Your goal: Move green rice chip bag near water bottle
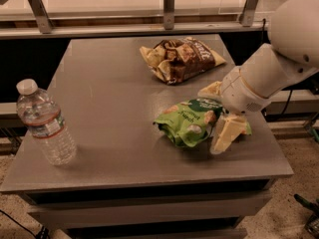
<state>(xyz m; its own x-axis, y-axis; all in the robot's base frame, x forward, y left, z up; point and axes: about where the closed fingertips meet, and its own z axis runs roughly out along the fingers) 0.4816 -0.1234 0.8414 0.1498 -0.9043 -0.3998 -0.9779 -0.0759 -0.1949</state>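
The green rice chip bag [192,121] lies crinkled on the right half of the grey table [114,93]. My gripper [218,114] is open at the bag's right end. One pale finger [227,133] is on the near side of the bag and the other finger [210,90] is on the far side, so the bag's right end sits between them. The white arm [271,66] reaches in from the upper right. The water bottle [45,123] stands upright near the table's front left corner, far from the bag.
A brown-and-tan snack bag [182,58] lies at the back of the table, behind the green bag. Metal rails and posts [168,6] run along the far side. The table's right edge [269,128] is close behind the gripper.
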